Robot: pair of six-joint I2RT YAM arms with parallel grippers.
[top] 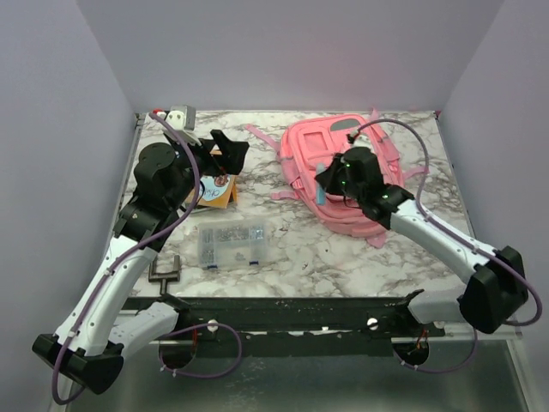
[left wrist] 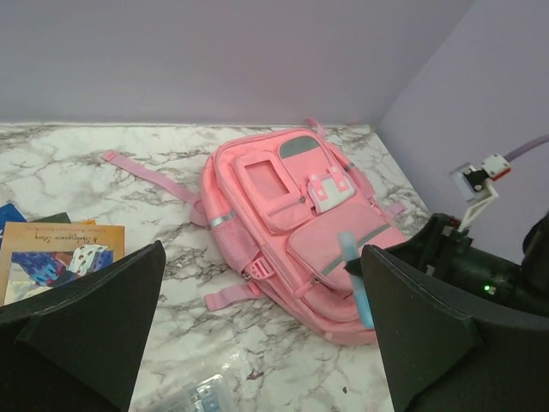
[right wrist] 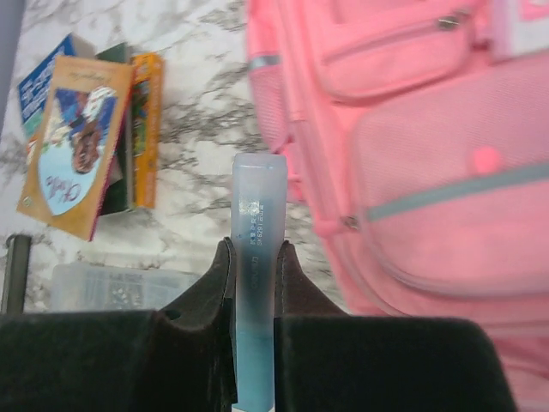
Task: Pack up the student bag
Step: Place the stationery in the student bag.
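Almost nothing can be read. The blue tube carries a strip of tiny white print along its length, too fine to make out. The book, at ten o'clock from the tube, has a cursive word on its cover (blurred, illegible). Dark markings on the clear box at eight o'clock are equally unreadable.

Your left arm reaches up and forward from its base, elbow high and wrist level. The left gripper is spread as wide as it goes, with nothing between its fingers. Your right arm stretches forward and inward, its wrist tipped down. The right gripper is clamped on a blue tube. One finger presses each side of the tube, which lies crosswise between the fingertips.
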